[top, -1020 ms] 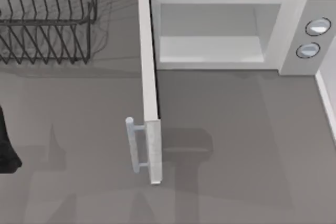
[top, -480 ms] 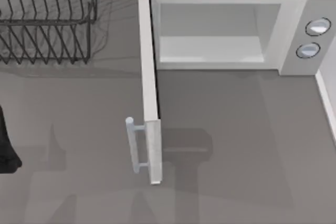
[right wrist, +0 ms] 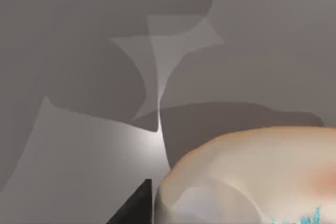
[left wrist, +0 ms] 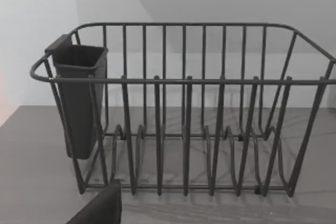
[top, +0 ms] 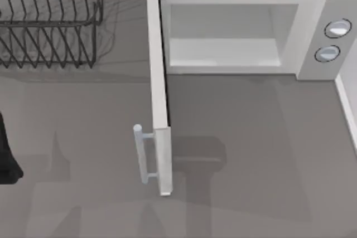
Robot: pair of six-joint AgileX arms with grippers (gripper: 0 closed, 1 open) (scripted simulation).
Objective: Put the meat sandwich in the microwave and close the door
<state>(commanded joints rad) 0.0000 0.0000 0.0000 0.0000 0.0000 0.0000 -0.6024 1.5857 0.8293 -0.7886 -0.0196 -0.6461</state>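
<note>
white boxy microwave (top: 312,32) sits with its flat white-grey door (top: 159,93) swung wide. my right wrist view has the pale orange round meat sandwich (right wrist: 252,177) close up. i cannot tell how my fingers are.

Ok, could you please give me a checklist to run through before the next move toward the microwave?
1. Door swung wide open, standing out from the microwave: ok.
2. Cavity has nothing inside to block a placement: ok.
3. Meat sandwich sits close under the right wrist camera: ok. Whether it is firmly held: cannot tell.
4. Dish rack stands left of the door, away from the cavity: ok.
5. Left arm parked at the table's left edge, apart from the door handle: ok.
</note>
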